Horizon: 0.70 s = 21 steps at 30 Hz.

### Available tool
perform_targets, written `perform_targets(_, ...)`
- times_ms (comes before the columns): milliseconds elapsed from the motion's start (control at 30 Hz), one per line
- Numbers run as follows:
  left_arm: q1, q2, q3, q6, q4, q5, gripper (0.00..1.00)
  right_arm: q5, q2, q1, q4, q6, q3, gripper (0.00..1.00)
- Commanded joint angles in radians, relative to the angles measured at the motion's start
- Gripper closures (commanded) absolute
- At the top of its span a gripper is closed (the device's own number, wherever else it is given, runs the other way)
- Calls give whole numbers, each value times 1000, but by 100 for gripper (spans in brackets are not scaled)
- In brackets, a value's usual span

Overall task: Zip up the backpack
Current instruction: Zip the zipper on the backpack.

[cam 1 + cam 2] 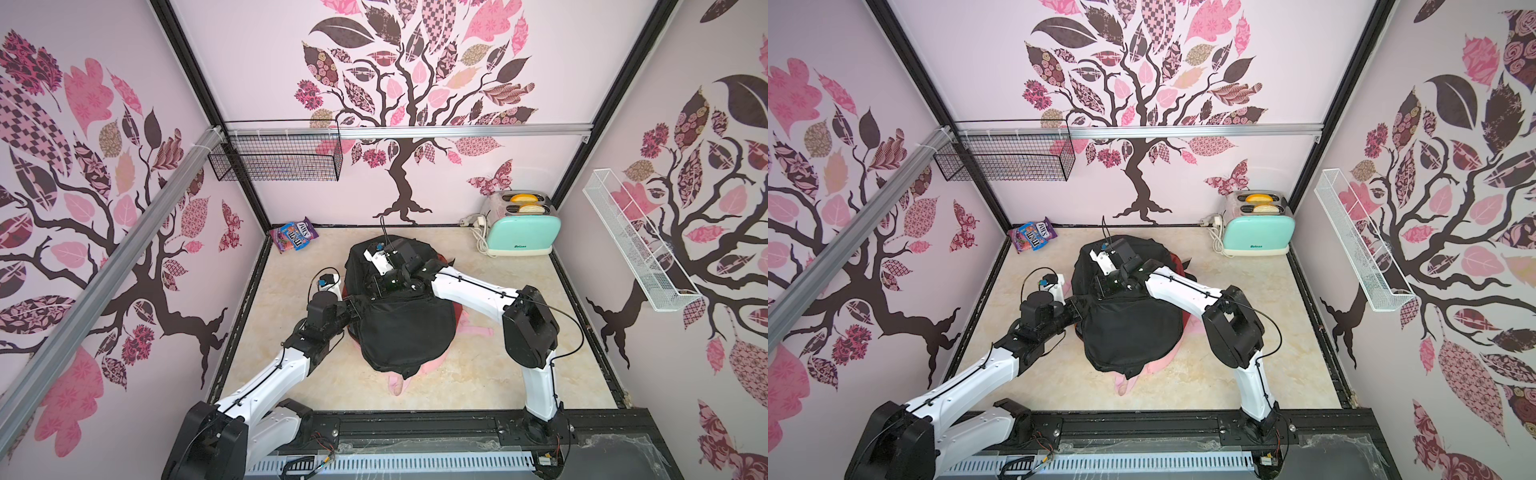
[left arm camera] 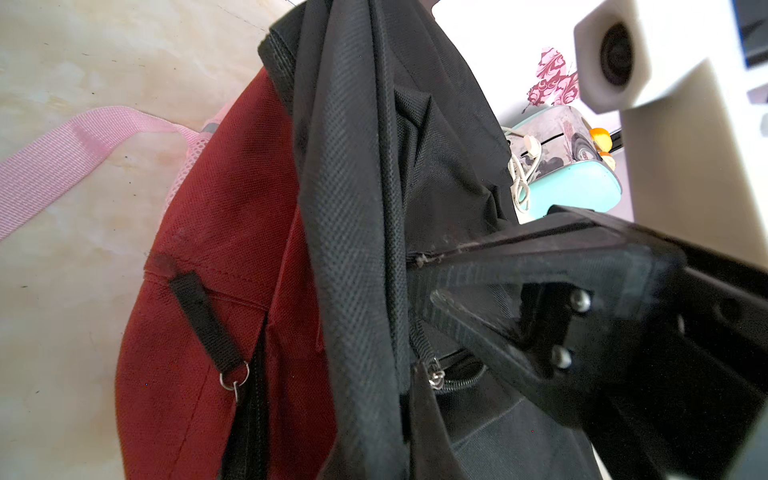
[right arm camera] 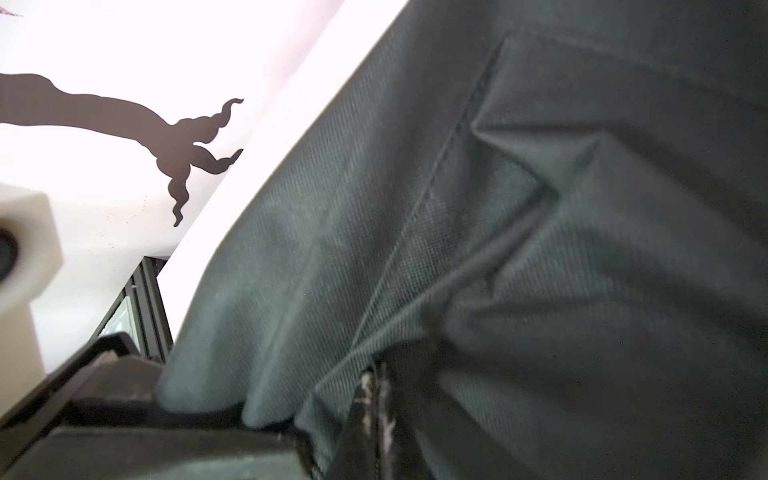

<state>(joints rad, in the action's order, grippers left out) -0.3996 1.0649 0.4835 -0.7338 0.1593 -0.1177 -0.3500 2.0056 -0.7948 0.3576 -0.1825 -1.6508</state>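
The backpack [image 1: 403,332] [image 1: 1129,328] lies in the middle of the table, black on top with a dark red side [image 2: 216,257] and pink straps. My left gripper [image 1: 355,309] [image 1: 1077,309] is at its left edge, shut on a fold of the black fabric [image 2: 357,249]; only one finger [image 2: 422,420] shows. A silver zipper slider [image 2: 436,376] sits just beside that finger. My right gripper [image 1: 376,293] [image 1: 1098,293] reaches over the bag's far half. Its fingers [image 3: 376,386] are shut, and black fabric [image 3: 540,249] puckers at their tips. I cannot tell if a zip tab is pinched.
A mint toaster [image 1: 521,235] with its white cord stands at the back right. A candy bag lies at the back left. A black wire basket [image 1: 276,151] hangs on the back wall and a white wire shelf [image 1: 636,241] on the right wall.
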Motion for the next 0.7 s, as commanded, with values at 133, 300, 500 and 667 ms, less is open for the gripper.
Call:
perform_targets(133,-9,-17,24,15,26,22,100,42,-110,18,-16,-15,103,100)
perform_targets(300,-10,-14,29,14,11,47,100,98,-158,25,-21,-13,159,100)
perform_targets(500,-10,-18,27,14,11,64,100,154,-186,39,-29,-15,202,100)
perform_targets(667,-10,-25,27,12,-23,88,100,210,-209,46,-41,-18,236,100)
